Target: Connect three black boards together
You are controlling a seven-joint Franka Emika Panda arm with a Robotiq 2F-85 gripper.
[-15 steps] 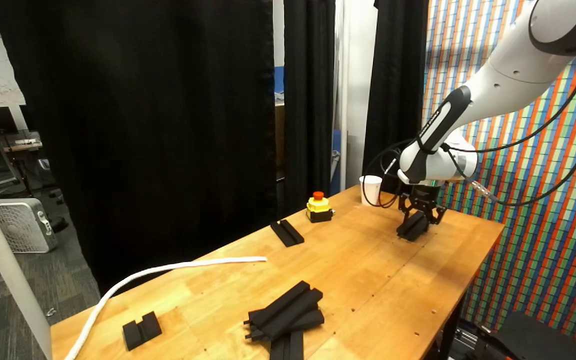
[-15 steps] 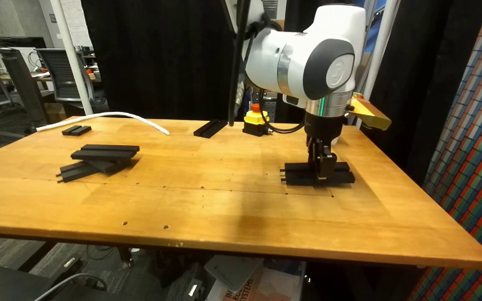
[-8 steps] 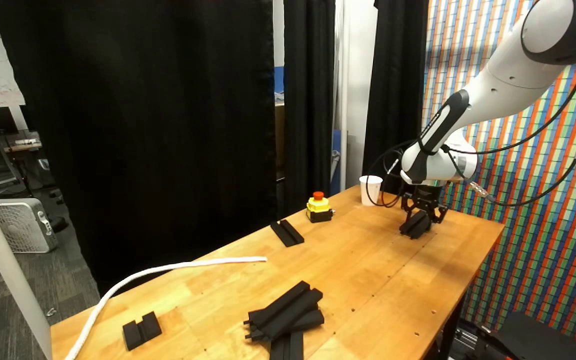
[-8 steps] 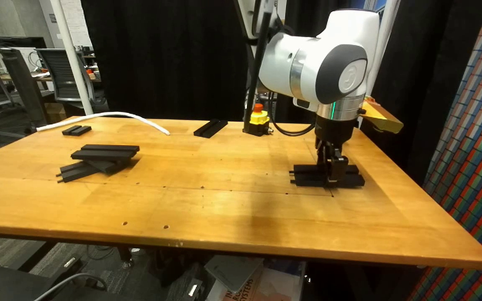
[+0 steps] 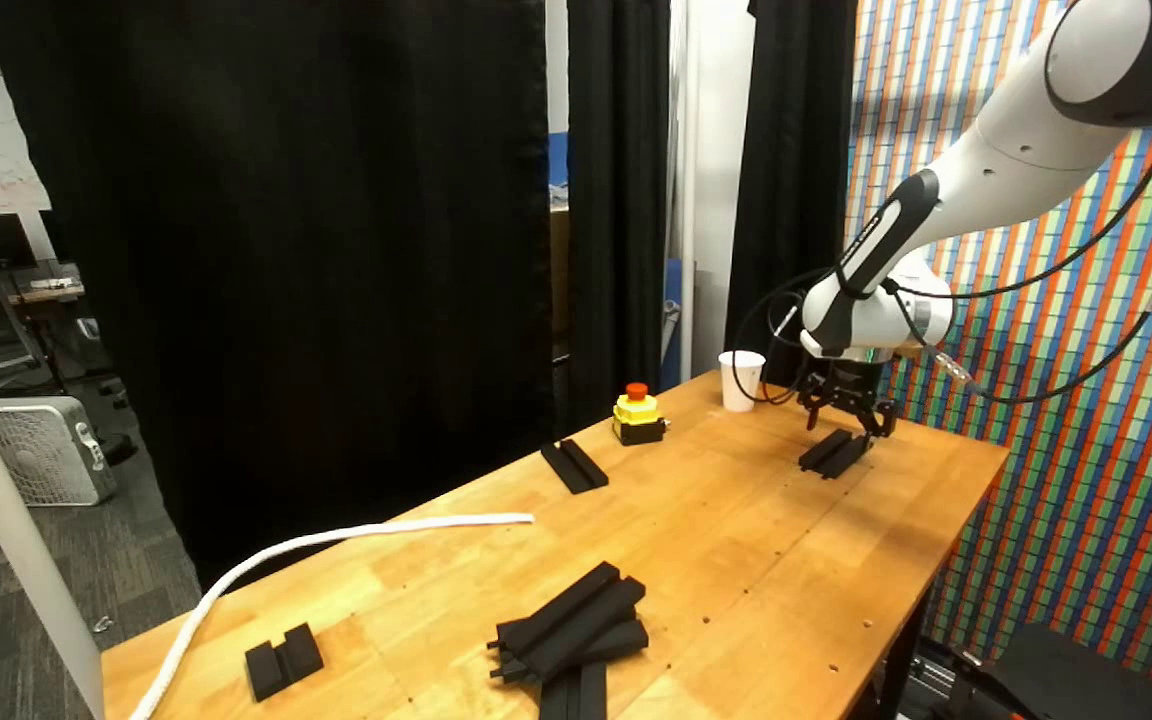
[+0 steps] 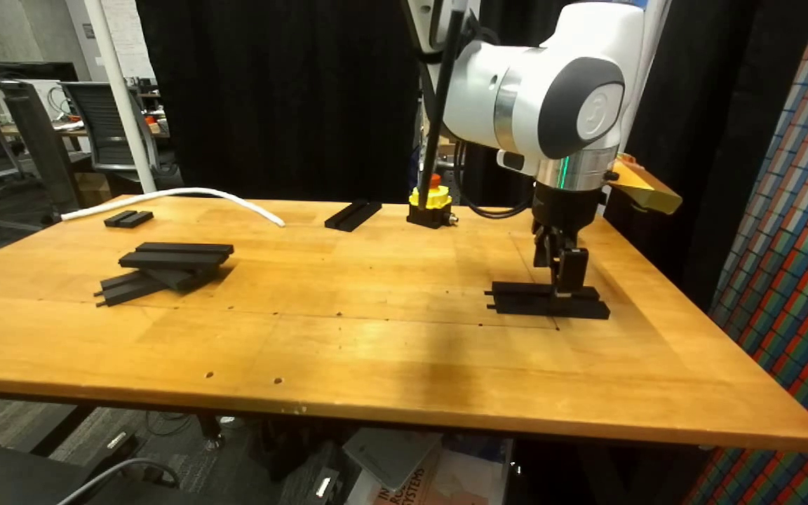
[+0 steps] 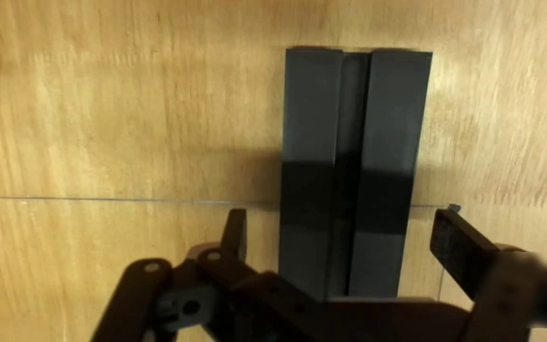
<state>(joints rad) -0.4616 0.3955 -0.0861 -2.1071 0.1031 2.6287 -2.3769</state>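
Note:
A black board [image 7: 311,118] with a groove down its length lies flat on the table, two thin pegs showing at its end in an exterior view [image 6: 520,300]. My gripper [image 7: 343,228] straddles it from above; in the wrist view bare wood shows between each finger [image 7: 236,232] and the board's sides. Several more black boards [image 5: 576,620] are stacked crosswise on the table, far from the gripper. Another black board [image 6: 353,215] lies alone by the table's back edge. No joint between boards is visible.
A short black block [image 5: 283,660] and a white cord [image 5: 336,535] lie on the table. Along the back stand a yellow box with a red button [image 6: 431,200] and a white cup [image 5: 741,380], the cup close to the arm.
The gripper carried the board a little to the right in an exterior view. Since then its fingers have spread, the board has settled on the table, and the gripper has risen slightly.

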